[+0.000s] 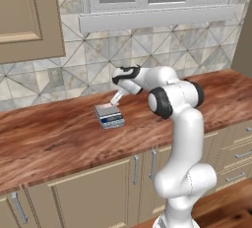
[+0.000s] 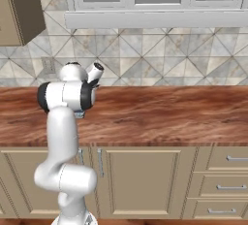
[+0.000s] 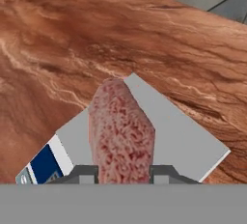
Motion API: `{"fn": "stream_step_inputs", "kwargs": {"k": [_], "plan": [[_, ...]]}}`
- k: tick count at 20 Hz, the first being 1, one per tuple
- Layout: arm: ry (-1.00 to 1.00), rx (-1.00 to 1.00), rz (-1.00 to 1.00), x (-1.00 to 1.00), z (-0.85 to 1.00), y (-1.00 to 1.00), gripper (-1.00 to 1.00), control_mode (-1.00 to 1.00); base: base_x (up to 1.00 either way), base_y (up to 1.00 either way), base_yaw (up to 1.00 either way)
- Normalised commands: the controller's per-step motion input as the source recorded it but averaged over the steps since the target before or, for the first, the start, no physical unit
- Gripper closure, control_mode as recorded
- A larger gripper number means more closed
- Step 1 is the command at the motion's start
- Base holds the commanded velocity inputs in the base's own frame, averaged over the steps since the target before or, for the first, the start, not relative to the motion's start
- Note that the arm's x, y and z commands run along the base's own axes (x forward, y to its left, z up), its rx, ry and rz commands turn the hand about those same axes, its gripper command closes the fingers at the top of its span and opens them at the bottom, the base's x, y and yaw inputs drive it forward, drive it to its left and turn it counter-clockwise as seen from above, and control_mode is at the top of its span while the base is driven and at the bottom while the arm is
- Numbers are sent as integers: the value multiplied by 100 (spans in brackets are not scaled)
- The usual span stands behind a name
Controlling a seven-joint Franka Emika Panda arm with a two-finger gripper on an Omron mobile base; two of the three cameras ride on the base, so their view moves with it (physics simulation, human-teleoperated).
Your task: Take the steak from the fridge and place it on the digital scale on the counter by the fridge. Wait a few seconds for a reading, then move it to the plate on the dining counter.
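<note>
Steak [image 3: 120, 131] clamped in the gripper [image 3: 124, 174] over the digital scale [image 3: 164, 131].
Pinkish-red and mottled, the slab stands between the two finger tips in the hand view, with the scale's grey platform behind it and the blue display strip at lower left. From the left base view, the scale [image 1: 109, 116] sits on the reddish-brown counter [image 1: 49, 138] below the gripper [image 1: 118, 99], near the tiled wall [image 1: 162, 50].

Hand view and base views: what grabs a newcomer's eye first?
In the hand view, the pinkish-red steak stands out, clamped between the fingers of the gripper right over the grey digital scale. In the left base view, the white arm reaches to that scale on the reddish-brown wood-grain counter, below a tiled wall.
</note>
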Motion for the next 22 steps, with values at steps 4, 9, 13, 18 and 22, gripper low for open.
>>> {"fn": "stream_step_inputs", "kwargs": {"k": [4,9,13,18,22], "plan": [[-1,-2,0,-2,-23,0,-100,-100,0,0,0],[-9,-6,0,12,-17,0,-100,-100,0,0,0],[-15,-7,0,-2,0,0,-100,-100,0,0,0],[-27,-6,0,-30,73,0,-100,-100,0,0,0],[-10,-3,0,-43,98,0,-100,-100,0,0,0]]}}
